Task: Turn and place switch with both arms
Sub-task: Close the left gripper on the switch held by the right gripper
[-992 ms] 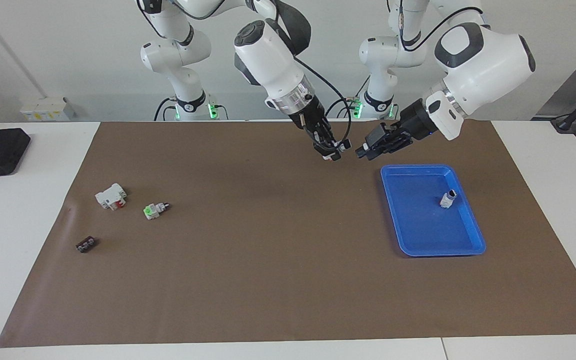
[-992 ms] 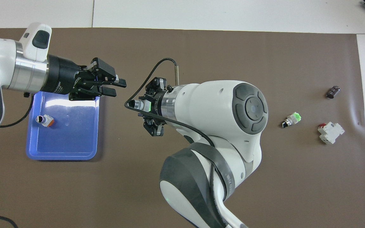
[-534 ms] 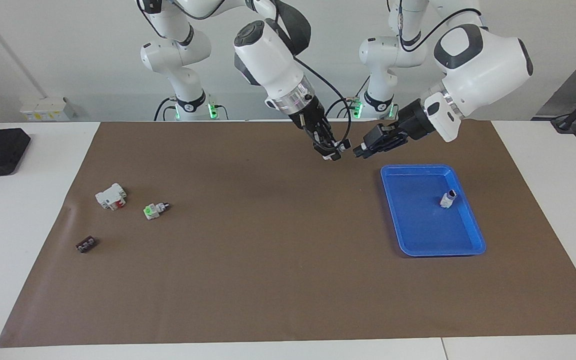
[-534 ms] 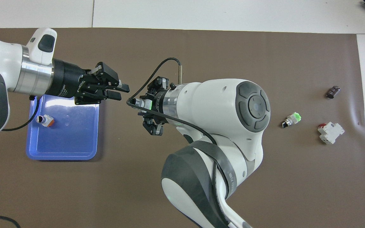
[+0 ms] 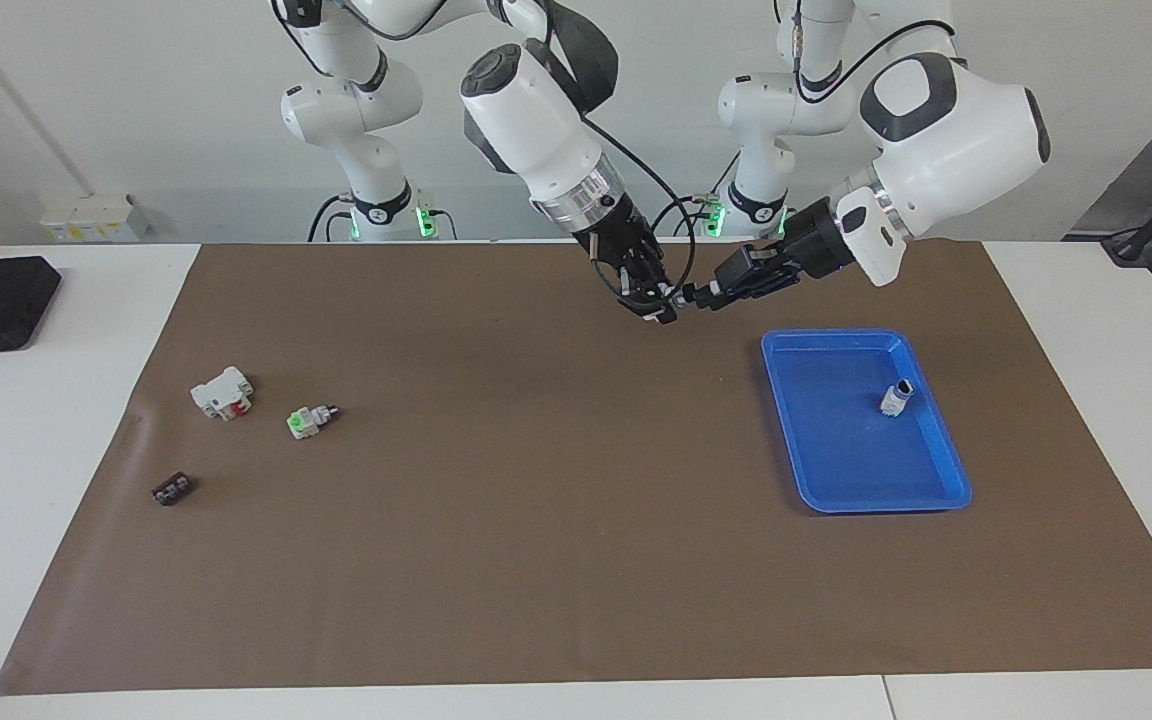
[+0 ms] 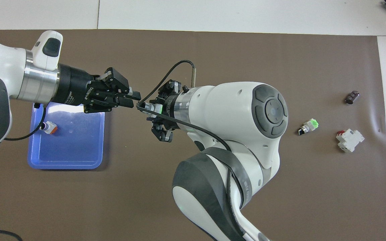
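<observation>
Handover in mid-air; this switch not placed yet.

Facing view: the right pincer (image 5: 658, 306) is clamped on the switch (image 5: 673, 294) above the brown mat (image 5: 536, 520), just off the blue tray (image 5: 866, 508). The left pincer (image 5: 700, 296) meets the switch's free end; whether it grips, I cannot tell. Overhead view: both pincers meet beside the tray's corner. Transfer, turn and set-down remain.

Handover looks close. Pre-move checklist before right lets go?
1. Right gripper shut on switch: ok.
2. Left gripper lined up at the switch's free end: ok.
3. Left gripper's hold on switch secure: cannot tell.
4. Switch over tray: not ok; it hangs over the mat beside the tray.
5. Bare room in tray: ok; one small part lies in it.
</observation>
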Robot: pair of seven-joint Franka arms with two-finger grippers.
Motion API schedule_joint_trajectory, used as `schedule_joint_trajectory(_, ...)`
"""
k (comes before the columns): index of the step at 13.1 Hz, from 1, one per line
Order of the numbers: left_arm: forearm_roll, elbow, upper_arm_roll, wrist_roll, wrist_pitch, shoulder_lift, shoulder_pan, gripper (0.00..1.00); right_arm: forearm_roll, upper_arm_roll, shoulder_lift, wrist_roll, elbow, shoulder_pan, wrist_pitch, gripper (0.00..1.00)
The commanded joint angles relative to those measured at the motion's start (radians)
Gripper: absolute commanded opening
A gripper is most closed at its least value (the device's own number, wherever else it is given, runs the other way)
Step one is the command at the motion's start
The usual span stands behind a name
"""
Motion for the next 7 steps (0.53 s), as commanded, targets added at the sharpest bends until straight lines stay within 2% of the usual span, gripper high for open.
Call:
schedule_joint_trajectory(1,-0.017,-0.032,0.0,-0.009,0.021,-0.026,-0.02,0.29,0.01,0.005,-0.007,0.013,0.006,-0.009,-0.018,0.0)
schedule_joint_trajectory(4,-0.016,-0.037,0.0,-0.009,0.019,-0.027,-0.022,0.21,0.01,0.005,-0.007,0.013,0.006,-0.007,-0.018,0.0)
schedule_joint_trajectory(7,-0.016,-0.04,0.0,-0.008,0.018,-0.03,-0.022,0.03,0.01,0.005,-0.007,0.009,0.006,-0.007,-0.018,0.0)
